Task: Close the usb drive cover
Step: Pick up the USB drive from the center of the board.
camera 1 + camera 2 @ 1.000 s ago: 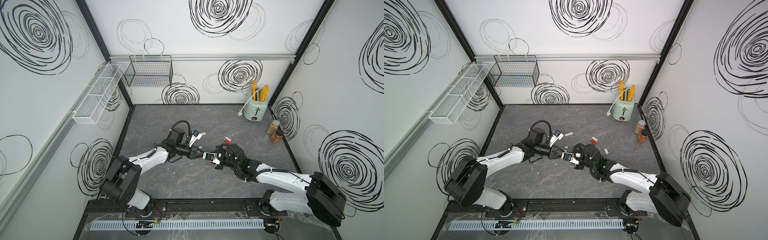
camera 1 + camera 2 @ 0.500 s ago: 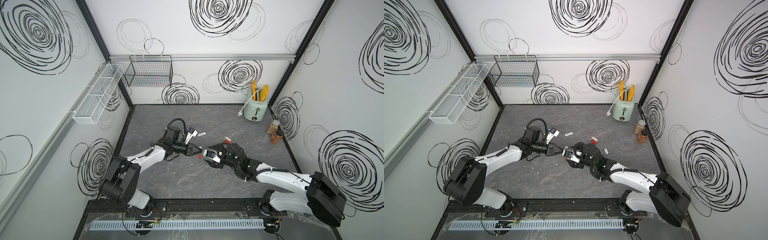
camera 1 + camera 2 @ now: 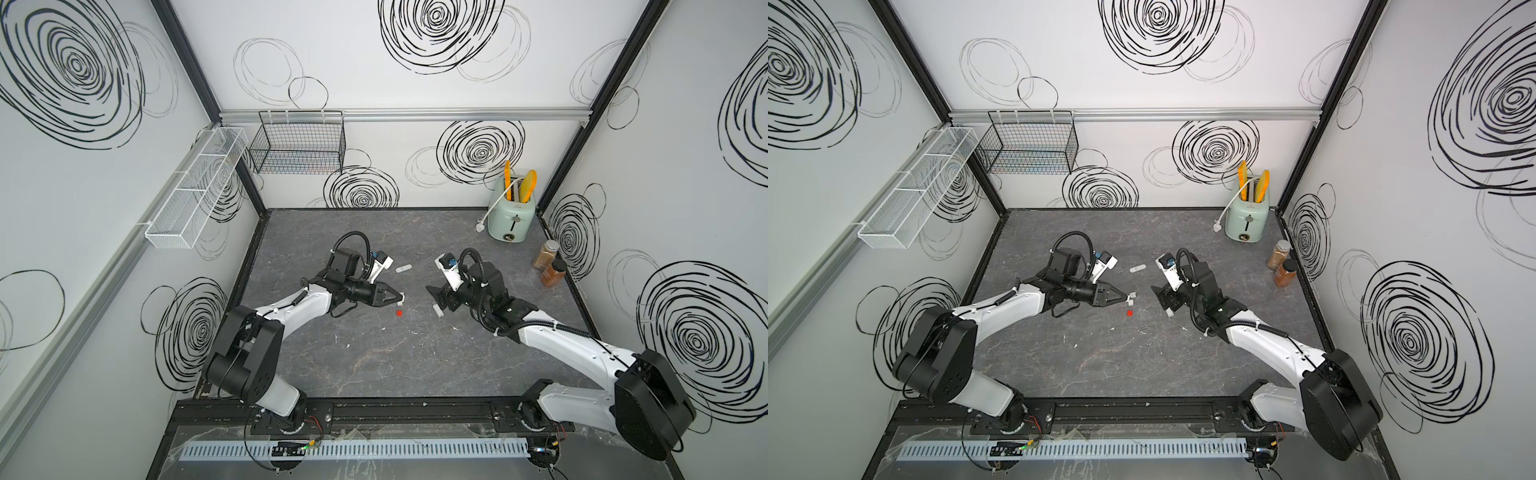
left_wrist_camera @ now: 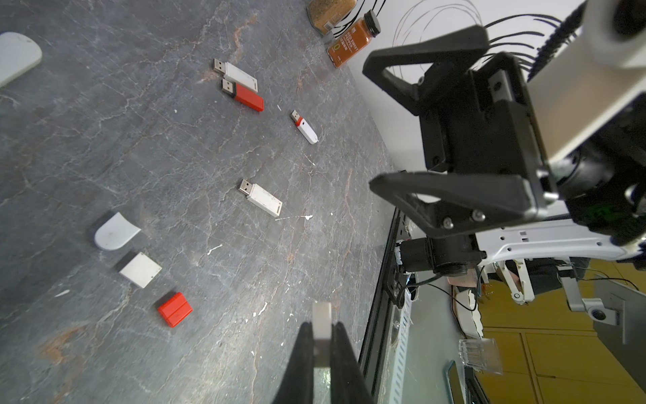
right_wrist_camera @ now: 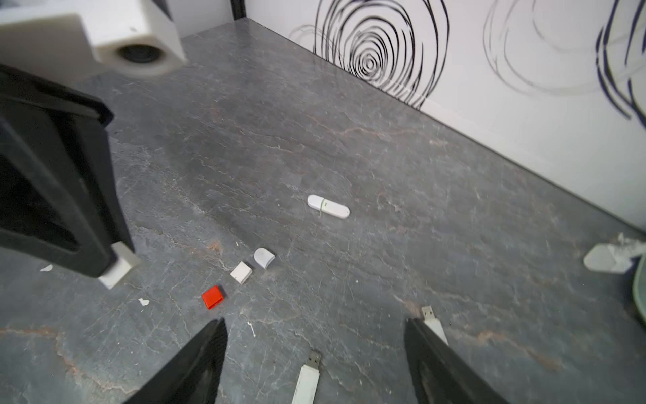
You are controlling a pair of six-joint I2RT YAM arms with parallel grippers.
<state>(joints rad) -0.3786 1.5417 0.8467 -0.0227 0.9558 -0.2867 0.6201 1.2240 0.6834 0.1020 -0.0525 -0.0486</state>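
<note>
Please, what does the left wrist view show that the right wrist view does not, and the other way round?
Only the left wrist view: the red uncapped drive and the spice jar.
Only the right wrist view: the white plug and the left arm's camera.
Both: three loose caps, namely the rounded white cap, the square white cap and the red cap; the left gripper shut on a fourth cap, white; the right gripper open and empty.
</note>
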